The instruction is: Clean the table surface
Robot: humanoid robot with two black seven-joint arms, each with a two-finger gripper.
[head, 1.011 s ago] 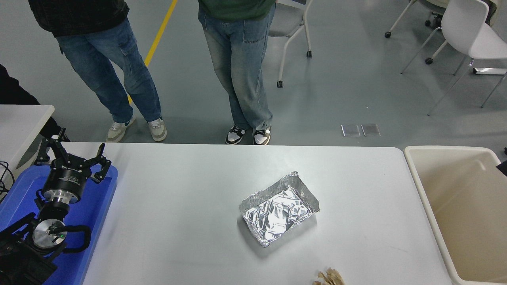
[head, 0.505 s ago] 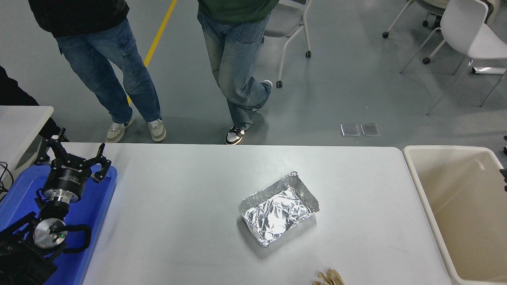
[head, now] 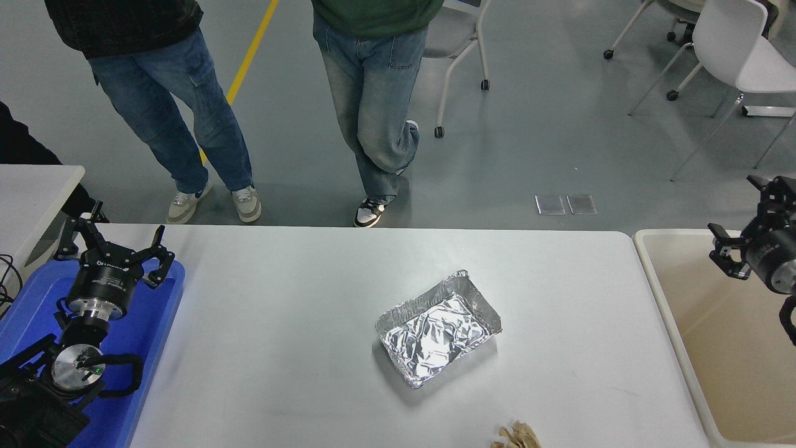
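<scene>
The tabletop fills the lower middle of the view, wide, matte white-grey with rounded corners. My right claw has come in at the right edge since a moment ago, its fingers apart over the far rim of the beige bin beside the tabletop. The person in faded jeans has shifted their crossed leg a little. My left claw stays parked at the lower left, fingers spread above the blue plastic tray. A crumpled foil tray sits near the middle, and a scrap of brown paper lies at the near edge. Beyond are grey floor, a yellow line and white chairs.
</scene>
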